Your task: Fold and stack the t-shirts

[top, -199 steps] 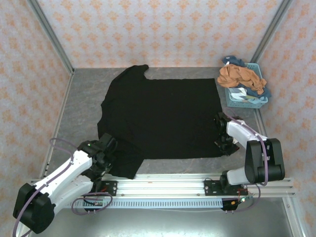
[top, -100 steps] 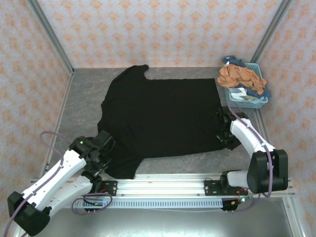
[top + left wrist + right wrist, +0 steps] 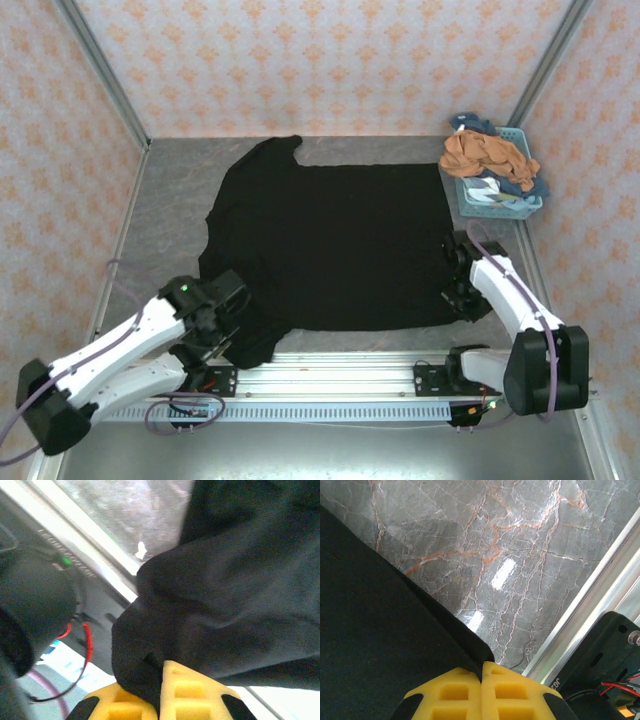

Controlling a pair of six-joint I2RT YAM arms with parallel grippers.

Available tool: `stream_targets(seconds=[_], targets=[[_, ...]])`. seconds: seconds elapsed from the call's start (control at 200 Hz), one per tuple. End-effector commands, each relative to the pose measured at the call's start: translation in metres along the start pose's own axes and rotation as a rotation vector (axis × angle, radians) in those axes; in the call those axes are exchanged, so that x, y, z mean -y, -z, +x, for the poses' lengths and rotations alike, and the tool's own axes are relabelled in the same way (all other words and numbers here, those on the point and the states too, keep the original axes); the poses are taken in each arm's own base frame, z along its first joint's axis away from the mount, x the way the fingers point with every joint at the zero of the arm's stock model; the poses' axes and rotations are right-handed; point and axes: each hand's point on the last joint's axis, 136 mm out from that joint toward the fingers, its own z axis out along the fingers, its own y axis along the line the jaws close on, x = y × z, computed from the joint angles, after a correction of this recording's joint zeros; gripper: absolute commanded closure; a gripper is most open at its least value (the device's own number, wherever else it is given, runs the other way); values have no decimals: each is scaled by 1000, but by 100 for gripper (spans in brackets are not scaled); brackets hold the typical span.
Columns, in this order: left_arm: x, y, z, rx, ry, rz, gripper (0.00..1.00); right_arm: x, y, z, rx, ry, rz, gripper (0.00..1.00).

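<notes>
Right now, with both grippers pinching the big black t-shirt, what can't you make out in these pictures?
Left wrist view: which part of the black cloth t-shirt the left gripper pinches; too close and blurred.
Top view: how many garments lie in the pale blue plastic lattice basket; the rust-orange cloth lies over the heap.
Right wrist view: the right gripper's finger bases, cut by the bottom edge.

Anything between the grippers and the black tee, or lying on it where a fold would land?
Nothing visible. The left gripper and right gripper are each shut on a near corner of the black tee; nothing lies on its spread cloth, and the basket sits beside its far right corner.
</notes>
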Motion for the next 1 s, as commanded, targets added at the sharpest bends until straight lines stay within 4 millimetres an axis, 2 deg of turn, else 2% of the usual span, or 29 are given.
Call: stream_targets(seconds=[0.0, 0.09, 0.18, 0.4, 0.555, 0.781, 0.996], targets=[[56, 44, -25, 164, -128, 108, 100, 4, 7, -9, 22, 18, 52, 100], [74, 77, -48, 307, -209, 66, 100, -1, 15, -19, 57, 10, 42, 100], [95, 90, -66, 379, -242, 67, 100, -7, 19, -26, 71, -11, 39, 100], [123, 91, -114, 405, -200, 60, 100, -31, 29, -41, 65, -30, 45, 100], [149, 93, -137, 409, -229, 52, 100, -48, 36, -54, 89, -41, 22, 100], [153, 104, -174, 484, -211, -3, 100, -58, 37, -74, 127, -42, 53, 100], [163, 107, -192, 499, -197, 24, 100, -77, 35, -85, 130, -48, 34, 100]])
